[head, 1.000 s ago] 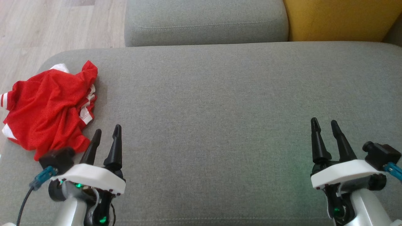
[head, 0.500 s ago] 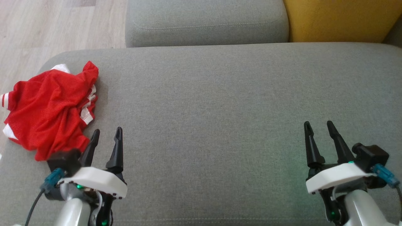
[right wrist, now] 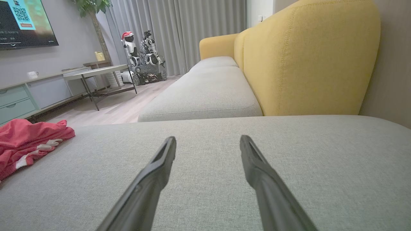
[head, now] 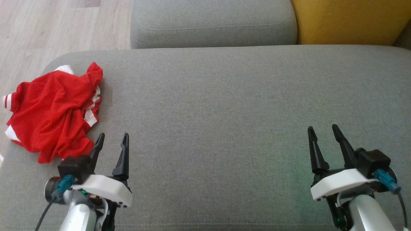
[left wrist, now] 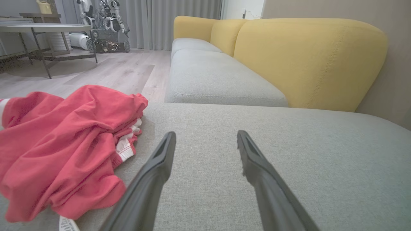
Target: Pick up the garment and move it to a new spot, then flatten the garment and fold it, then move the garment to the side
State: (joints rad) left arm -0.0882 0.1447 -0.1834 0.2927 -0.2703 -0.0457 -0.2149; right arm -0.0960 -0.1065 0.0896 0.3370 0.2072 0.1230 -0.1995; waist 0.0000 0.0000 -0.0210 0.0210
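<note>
Garment (head: 53, 112): a red mesh shirt with white striped trim, crumpled into a soft, wrinkled heap at the left end of the grey woven cushion (head: 224, 106), near its rounded corner. The left gripper (head: 114, 136) is just beside the heap's near edge, its dark tapered fingers apart and empty. The right gripper (head: 322, 127), well apart from the shirt, is likewise spread. A smooth yellow backrest (head: 346, 21) stands behind, with pale wood floor (head: 48, 25) beyond.

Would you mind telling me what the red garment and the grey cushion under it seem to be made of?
Red garment: probably thin synthetic mesh, as on a sports jersey; fine dotted weave, soft crumpled folds, white striped trim. Grey cushion: woven upholstery fabric, matte, with a visible heathered grain.
</note>
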